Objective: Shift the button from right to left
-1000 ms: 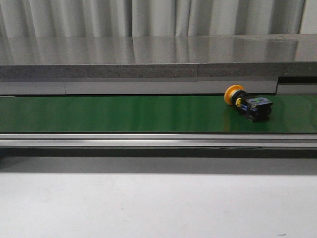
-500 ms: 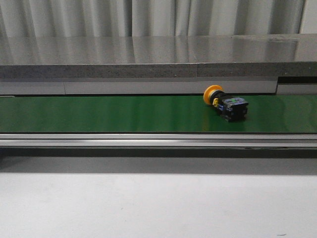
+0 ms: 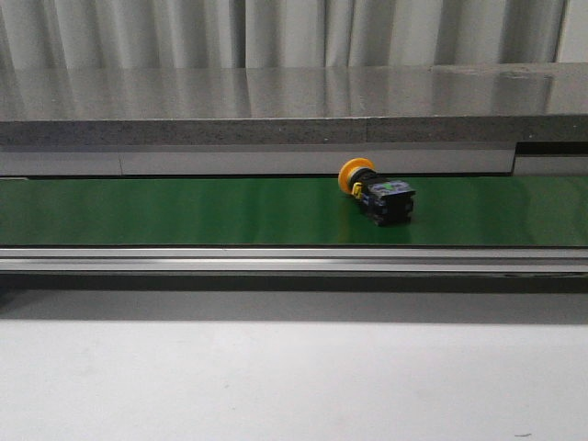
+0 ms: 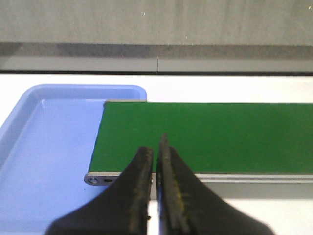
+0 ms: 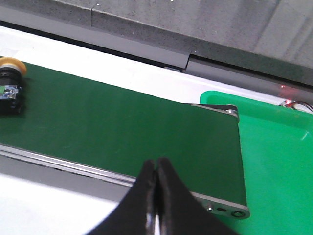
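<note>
The button, a dark blocky body with an orange-yellow round cap, lies on its side on the green conveyor belt, right of the middle in the front view. It also shows at the edge of the right wrist view. No gripper shows in the front view. My left gripper is shut and empty over the belt's left end. My right gripper is shut and empty over the belt's near rail at the right end, well away from the button.
A blue tray sits at the belt's left end. A green tray sits at the belt's right end. A grey ledge runs behind the belt. A white table surface lies in front.
The button has travelled left along the belt, from the far right toward the middle. Neither gripper shows in the earlier frames.
</note>
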